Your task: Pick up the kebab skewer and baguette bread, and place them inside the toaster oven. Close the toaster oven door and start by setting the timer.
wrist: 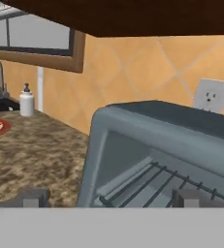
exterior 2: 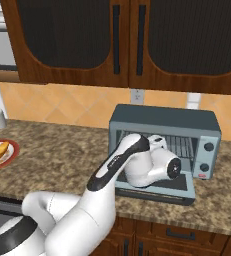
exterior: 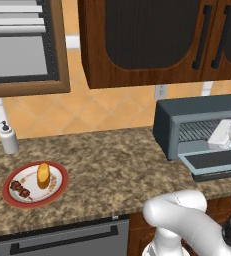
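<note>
Jaws stand released and hold nothing; the two-finger gripper (wrist: 108, 198) hovers at the boxy blue-grey toaster oven (exterior 2: 164, 145), whose grey drop-down door (exterior: 214, 162) lies open. Golden baguette bread (exterior: 43, 175) and dark-chunked kebab skewer (exterior: 21, 189) rest on a red-rimmed plate (exterior: 57, 192) well apart.

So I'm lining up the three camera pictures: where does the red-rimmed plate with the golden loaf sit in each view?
Left base view: the red-rimmed white plate sits lower left on the speckled counter, golden loaf and dark skewer on it.
Right base view: the plate is cut by the left edge, mid-height.
Hand view: a sliver of it at the left edge.
Shared landmark: the white soap dispenser just behind it.
</note>
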